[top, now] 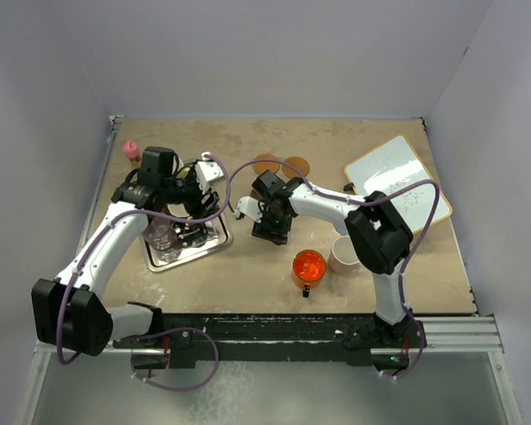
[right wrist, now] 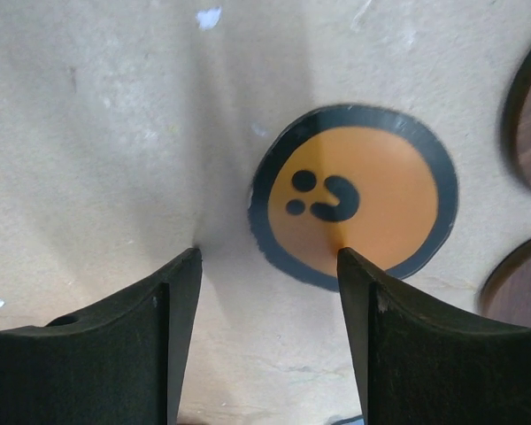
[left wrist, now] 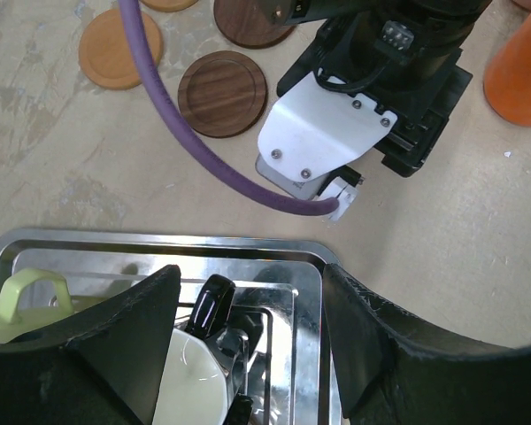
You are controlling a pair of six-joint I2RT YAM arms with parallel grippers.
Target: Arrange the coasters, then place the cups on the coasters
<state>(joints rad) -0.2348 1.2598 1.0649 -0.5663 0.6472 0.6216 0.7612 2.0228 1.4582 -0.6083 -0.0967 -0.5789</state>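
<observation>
While the right hand (right wrist: 267, 257) is held spread low over the table (right wrist: 88, 133), the black-rimmed orange coaster (right wrist: 363, 199) lies flat just ahead of it, one fingertip (right wrist: 358, 292) overlapping its rim. If the hand were closed from here, the coaster could be pushed aside rather than pinched, being so thin.

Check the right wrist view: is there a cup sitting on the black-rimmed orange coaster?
No, the black-rimmed orange coaster lies bare, with its printed black mark showing in full and nothing standing on it.

clearance | tray (left wrist: 159, 239) crowded with mugs (left wrist: 195, 376) | left arm blocks its far side
</observation>
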